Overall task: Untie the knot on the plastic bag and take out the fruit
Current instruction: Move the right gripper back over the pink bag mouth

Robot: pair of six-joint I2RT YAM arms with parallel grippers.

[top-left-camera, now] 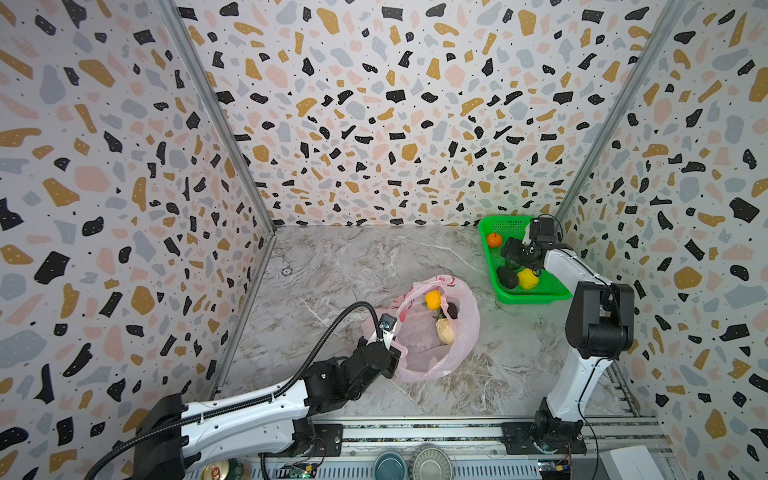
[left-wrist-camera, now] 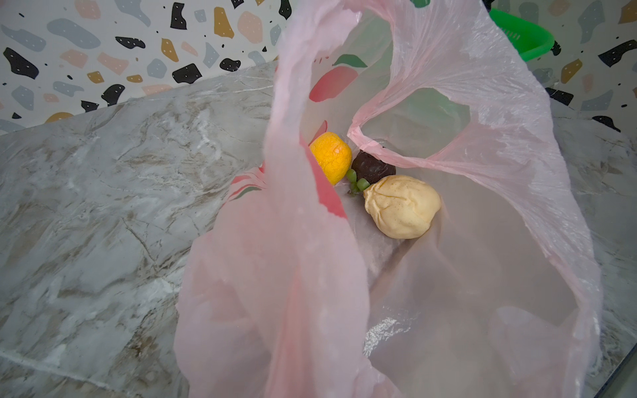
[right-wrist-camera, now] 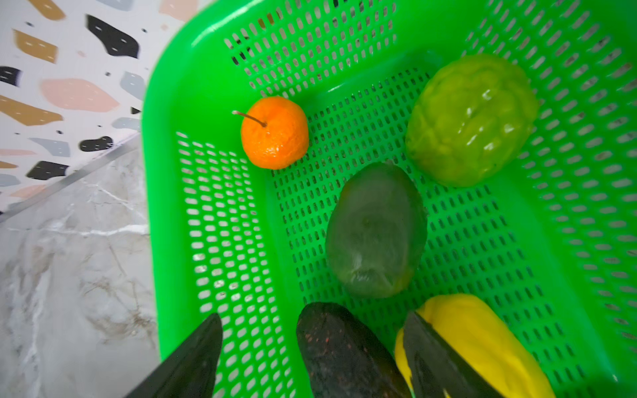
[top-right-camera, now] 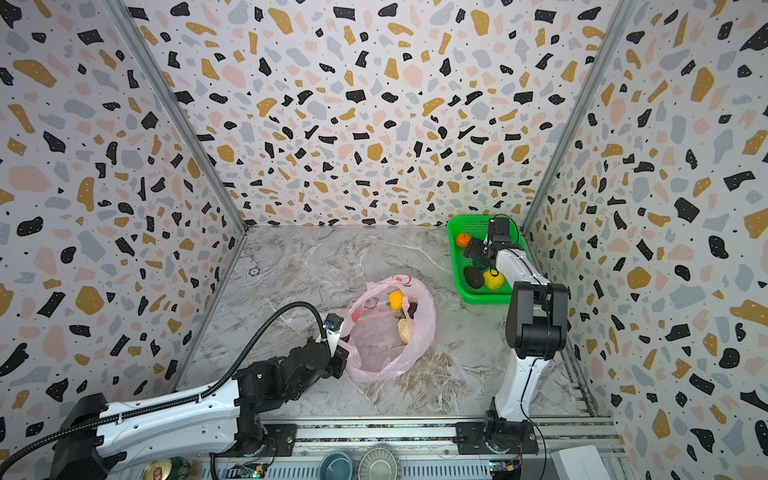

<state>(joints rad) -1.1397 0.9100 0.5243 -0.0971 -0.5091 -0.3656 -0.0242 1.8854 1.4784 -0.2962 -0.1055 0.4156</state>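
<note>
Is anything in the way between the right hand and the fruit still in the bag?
Little. The left hand holds the bag open; only a rim fold lies across the dark fruit's edge. The orange fruit and cream fruit show uncovered.

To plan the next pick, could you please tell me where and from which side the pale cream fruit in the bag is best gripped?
Probably across its round belly, from above through the open mouth of the plastic bag: the pale cream fruit lies uncovered, its narrow end pointing at the dark fruit.
</note>
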